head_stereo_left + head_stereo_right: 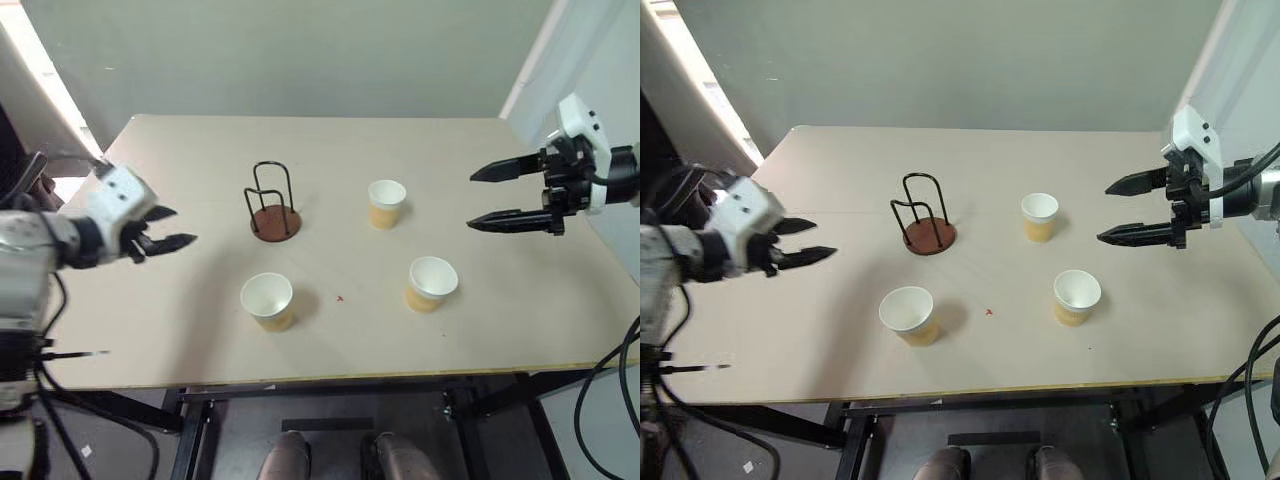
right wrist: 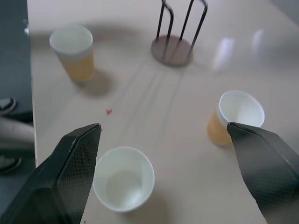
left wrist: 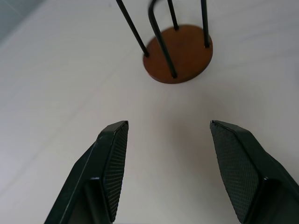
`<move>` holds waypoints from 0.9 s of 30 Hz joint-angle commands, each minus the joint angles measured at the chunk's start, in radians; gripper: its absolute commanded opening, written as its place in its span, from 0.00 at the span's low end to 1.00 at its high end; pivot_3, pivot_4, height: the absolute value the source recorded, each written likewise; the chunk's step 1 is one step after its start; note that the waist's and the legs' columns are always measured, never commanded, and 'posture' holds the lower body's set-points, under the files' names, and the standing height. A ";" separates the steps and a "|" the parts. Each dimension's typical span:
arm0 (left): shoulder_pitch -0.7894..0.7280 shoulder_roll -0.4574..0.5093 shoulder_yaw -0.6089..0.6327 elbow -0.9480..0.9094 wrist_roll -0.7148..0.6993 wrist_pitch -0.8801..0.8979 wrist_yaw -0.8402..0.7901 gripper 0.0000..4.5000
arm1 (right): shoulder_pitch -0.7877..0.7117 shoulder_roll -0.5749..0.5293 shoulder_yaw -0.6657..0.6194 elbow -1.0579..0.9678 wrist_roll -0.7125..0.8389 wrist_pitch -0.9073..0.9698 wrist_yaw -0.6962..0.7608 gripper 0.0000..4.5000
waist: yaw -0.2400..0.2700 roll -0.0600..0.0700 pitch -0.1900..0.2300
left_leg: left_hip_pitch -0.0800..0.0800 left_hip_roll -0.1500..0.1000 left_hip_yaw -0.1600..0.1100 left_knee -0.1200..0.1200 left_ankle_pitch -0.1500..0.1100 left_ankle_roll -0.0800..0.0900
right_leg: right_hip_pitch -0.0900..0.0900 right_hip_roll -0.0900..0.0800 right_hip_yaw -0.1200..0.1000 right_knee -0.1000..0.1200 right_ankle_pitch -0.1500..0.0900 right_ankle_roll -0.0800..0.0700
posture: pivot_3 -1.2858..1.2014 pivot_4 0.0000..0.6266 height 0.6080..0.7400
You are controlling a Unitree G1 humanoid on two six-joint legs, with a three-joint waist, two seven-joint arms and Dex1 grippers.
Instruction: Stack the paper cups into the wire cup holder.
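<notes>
Three paper cups stand upright and apart on the beige table: one in the middle (image 1: pixel 386 203), one nearer the front right (image 1: pixel 431 283), one at the front left (image 1: pixel 268 300). The wire cup holder (image 1: pixel 274 204), a reddish-brown disc with black wire loops, stands empty left of the middle cup. Over the table's left side my left gripper (image 1: pixel 172 227) hovers open and empty, pointing toward the holder (image 3: pixel 177 52). My right gripper (image 1: pixel 483 198) hangs open and empty above the right side, aimed at the cups (image 2: pixel 124 178).
The table (image 1: pixel 330 340) ends in a front edge close to me, with a dark frame below it. A pale wall runs behind the far edge. A small red mark (image 1: pixel 339 297) lies between the two front cups.
</notes>
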State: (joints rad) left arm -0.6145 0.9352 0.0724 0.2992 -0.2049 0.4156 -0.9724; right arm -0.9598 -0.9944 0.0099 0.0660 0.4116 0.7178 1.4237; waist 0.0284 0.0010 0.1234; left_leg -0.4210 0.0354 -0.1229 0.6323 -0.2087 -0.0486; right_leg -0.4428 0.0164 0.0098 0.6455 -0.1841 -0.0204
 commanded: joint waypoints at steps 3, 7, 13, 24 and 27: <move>-0.153 -0.142 -0.059 0.147 0.059 -0.039 0.096 0.66 | -0.033 0.021 -0.053 -0.107 0.051 0.060 -0.106 1.00 | 0.001 0.000 0.000 | -0.001 0.000 0.000 0.001 0.000 0.000 | 0.000 0.000 0.000 -0.001 0.001 0.002 | 0.52 0.24 1.00; -0.231 -0.216 -0.080 0.253 0.089 -0.035 0.144 0.66 | -0.019 0.012 -0.062 -0.152 0.075 0.090 -0.138 1.00 | 0.002 0.000 0.000 | -0.002 -0.001 0.000 0.004 0.000 0.001 | 0.001 0.000 0.000 -0.001 0.001 0.004 | 0.52 0.24 1.00; -0.339 -0.318 -0.103 0.423 0.154 -0.059 0.271 0.66 | -0.004 -0.001 -0.072 -0.178 0.090 0.109 -0.173 1.00 | 0.005 0.000 0.000 | -0.005 -0.002 0.000 0.011 0.000 0.002 | 0.002 0.000 0.001 -0.002 0.001 0.010 | 0.52 0.24 1.00; -0.450 -0.420 -0.085 0.621 0.173 -0.153 0.352 0.62 | 0.032 -0.020 -0.084 -0.211 0.102 0.115 -0.217 1.00 | 0.014 -0.001 0.001 | -0.003 -0.005 0.004 0.017 -0.001 0.010 | 0.009 0.000 0.008 -0.005 0.001 0.020 | 0.52 0.24 1.00; -0.450 -0.428 -0.081 0.616 0.167 -0.161 0.348 0.46 | 0.037 -0.020 -0.086 -0.211 0.105 0.112 -0.226 1.00 | 0.014 -0.001 0.001 | -0.002 -0.007 0.007 0.017 0.000 0.010 | 0.009 0.002 0.013 -0.004 -0.001 0.023 | 0.52 0.24 1.00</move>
State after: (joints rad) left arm -1.0308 0.5050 -0.0295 0.9260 -0.0355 0.2793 -0.6256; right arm -0.9147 -0.9963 -0.0305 -0.1227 0.4994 0.8353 1.2085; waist 0.0428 0.0003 0.1239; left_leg -0.4233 0.0286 -0.1148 0.6496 -0.2090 -0.0380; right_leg -0.4343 0.0184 0.0248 0.6420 -0.1859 0.0041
